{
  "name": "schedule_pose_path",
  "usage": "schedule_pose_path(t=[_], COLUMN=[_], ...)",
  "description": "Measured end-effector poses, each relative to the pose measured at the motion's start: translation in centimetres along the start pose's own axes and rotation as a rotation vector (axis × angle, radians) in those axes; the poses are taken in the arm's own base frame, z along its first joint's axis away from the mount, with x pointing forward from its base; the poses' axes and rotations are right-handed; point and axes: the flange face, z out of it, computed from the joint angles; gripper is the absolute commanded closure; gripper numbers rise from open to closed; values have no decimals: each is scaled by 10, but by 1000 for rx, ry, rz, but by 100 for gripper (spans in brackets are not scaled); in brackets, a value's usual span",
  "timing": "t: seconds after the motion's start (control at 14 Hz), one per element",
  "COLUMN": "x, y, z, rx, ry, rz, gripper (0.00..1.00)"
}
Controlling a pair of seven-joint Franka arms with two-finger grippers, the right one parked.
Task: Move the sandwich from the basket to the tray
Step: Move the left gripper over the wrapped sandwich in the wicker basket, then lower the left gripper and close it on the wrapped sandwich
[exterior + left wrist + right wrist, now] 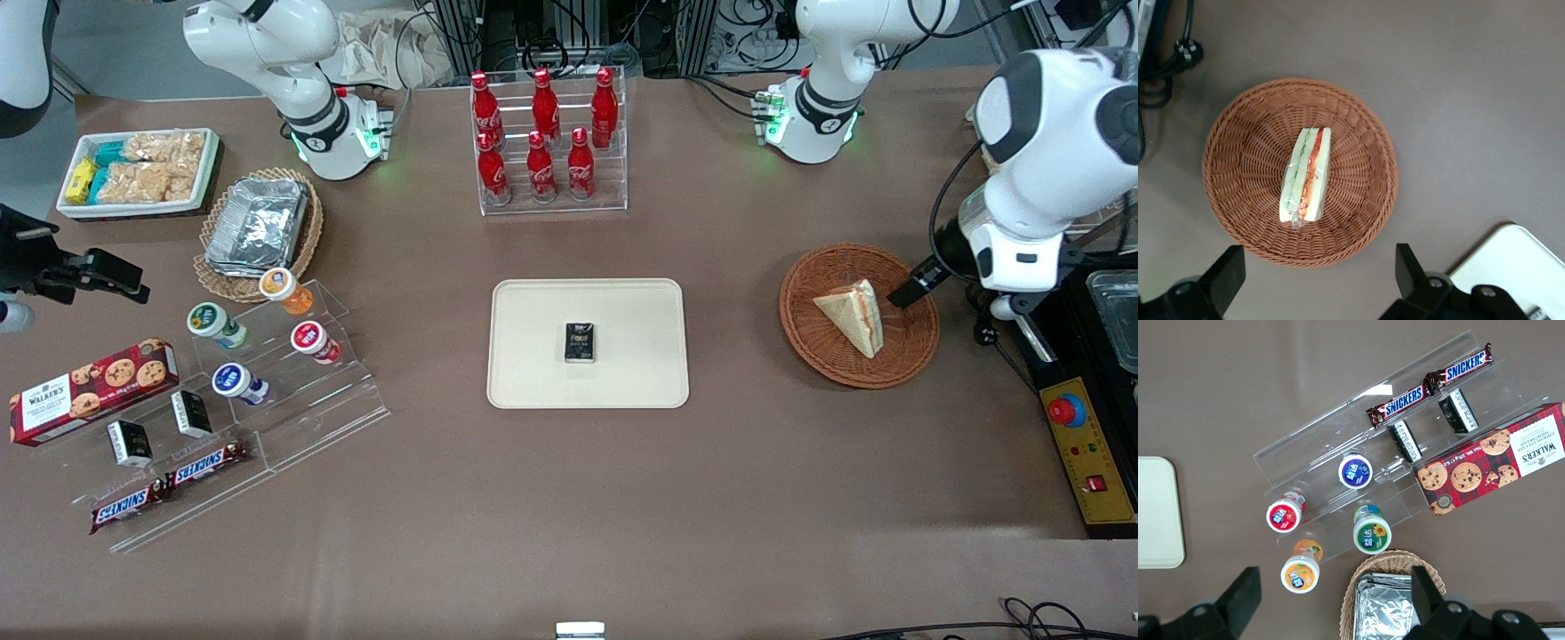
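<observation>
The sandwich (855,313), a pale bread wedge with red-orange and green filling, lies in the round reddish-brown wicker basket (827,356). In the left wrist view the sandwich (1306,175) sits wrapped in clear film near the middle of the basket (1358,133). My left gripper (914,286) hovers above the basket's rim toward the working arm's end. It is open and empty, with its fingers (1408,270) spread wide (1318,277). The cream-beige tray (533,356) lies mid-table with a small black packet (581,343) on it. A corner of the tray (1511,257) shows in the left wrist view.
A clear rack of red cola bottles (547,142) stands farther from the front camera than the tray. A yellow control box with a red button (1089,449) and black cables (1165,60) lie beside the basket. Snack stands, a foil basket (258,227) and a white bin (138,173) sit toward the parked arm's end.
</observation>
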Motion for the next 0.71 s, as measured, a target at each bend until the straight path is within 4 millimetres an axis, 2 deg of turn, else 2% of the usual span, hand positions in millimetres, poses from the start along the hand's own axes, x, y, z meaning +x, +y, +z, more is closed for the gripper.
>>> schedule_pose_path(t=[0.5,0.71], x=[-10,-11], y=[-12,-16], z=[72,98], rx=[25,32], ry=[-22,-29], rz=[-17,-24], gripper=[0,0])
